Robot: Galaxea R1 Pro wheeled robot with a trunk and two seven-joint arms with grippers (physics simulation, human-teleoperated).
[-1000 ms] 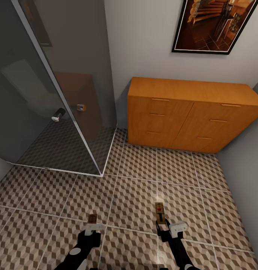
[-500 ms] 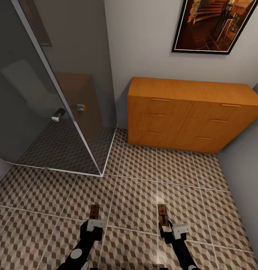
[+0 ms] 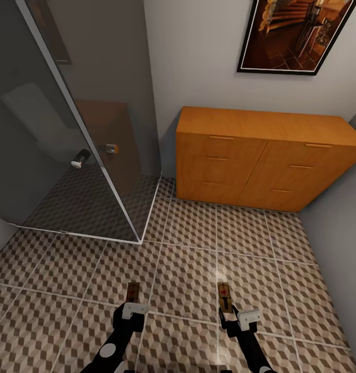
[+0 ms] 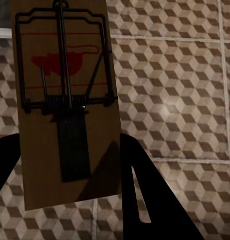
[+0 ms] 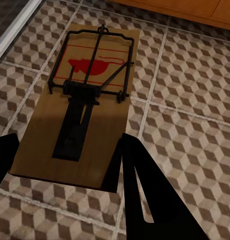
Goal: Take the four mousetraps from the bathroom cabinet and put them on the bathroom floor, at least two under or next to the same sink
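head view: each end effector, left [image 3: 132, 305] and right [image 3: 231, 311], grips a mousetrap [image 3: 132, 292].

Black arms, white-capped wrists, black end effector fingers [image 4: 145, 200].

- The cabinet [image 3: 261, 155], right of centre in the head view, is smooth orange wood with a soft sheen.
- The bathroom floor [image 3: 188, 269], across the lower frame, is slightly glossy patterned tile.
- Each mousetrap [image 5: 82, 107] [image 4: 64, 100] is a matt tan wood board with dark metal wire.
- The shower screen [image 3: 69, 114], upper left, is smoky glass, glossy.
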